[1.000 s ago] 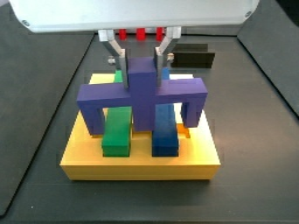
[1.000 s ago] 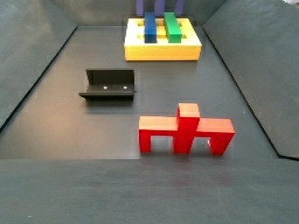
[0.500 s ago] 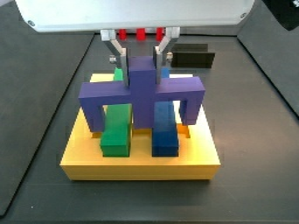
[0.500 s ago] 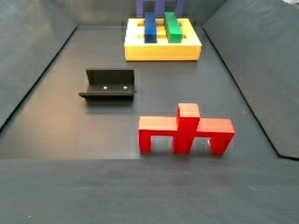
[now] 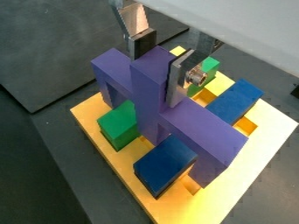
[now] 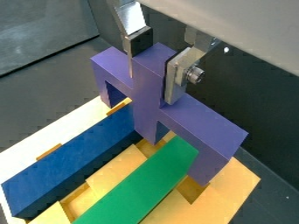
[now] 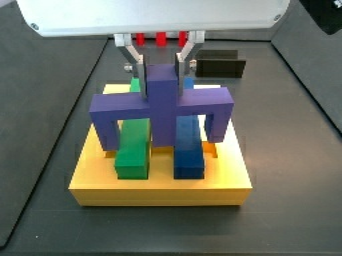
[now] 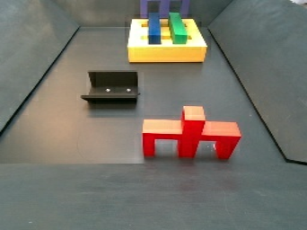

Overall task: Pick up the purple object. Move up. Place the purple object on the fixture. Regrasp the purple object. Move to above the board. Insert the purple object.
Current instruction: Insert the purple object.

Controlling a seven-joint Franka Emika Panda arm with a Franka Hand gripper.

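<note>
The purple object [image 7: 160, 105] is held just above the yellow board [image 7: 160, 188], its crossbar bridging a green bar [image 7: 134, 155] and a blue bar [image 7: 190, 160], its legs still above the board's slots. My gripper [image 7: 160, 68] hangs over it with one finger on each side of the upright stem. In both wrist views the gripper [image 5: 160, 66] [image 6: 158, 61] is shut on the stem of the purple object [image 5: 176, 122] [image 6: 176, 118], plates flat against its sides. The black fixture [image 8: 111, 87] stands apart from the board [image 8: 168, 54], with nothing on it.
A red piece [image 8: 192, 135] of similar shape stands on the dark floor, on the near side of the fixture in a side view. Sloping dark walls enclose the floor on both sides.
</note>
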